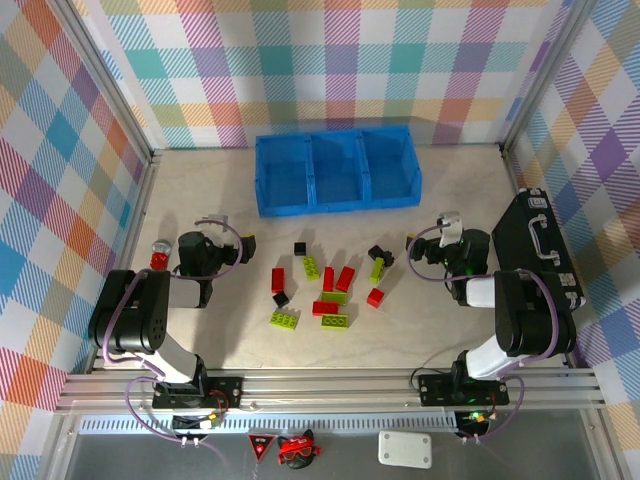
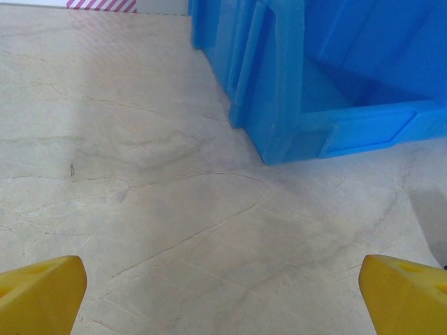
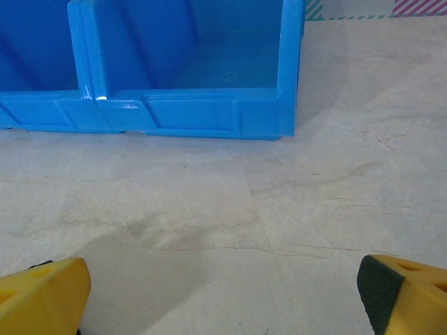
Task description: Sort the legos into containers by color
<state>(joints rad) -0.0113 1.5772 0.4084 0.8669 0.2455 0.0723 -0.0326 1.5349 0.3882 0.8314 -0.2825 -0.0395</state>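
The blue bin [image 1: 335,192] stands at the back centre, its three compartments showing nothing inside. Red, lime green and black legos lie scattered in front of it, among them a red brick [image 1: 278,279], a lime brick [image 1: 285,319] and a black brick [image 1: 299,248]. My left gripper [image 1: 240,245] rests low left of the pile, open, fingertips [image 2: 42,293] wide apart over bare table, the bin's left corner [image 2: 279,132] ahead. To the right of the pile my right gripper [image 1: 415,245] is also open, facing the bin's right compartment [image 3: 209,112]. Nothing lies between either pair of fingers.
A black case with a handle [image 1: 535,245] lies along the right side beside the right arm. A red glittery cylinder [image 1: 158,256] lies by the left arm. Chequered walls and metal posts close in the table.
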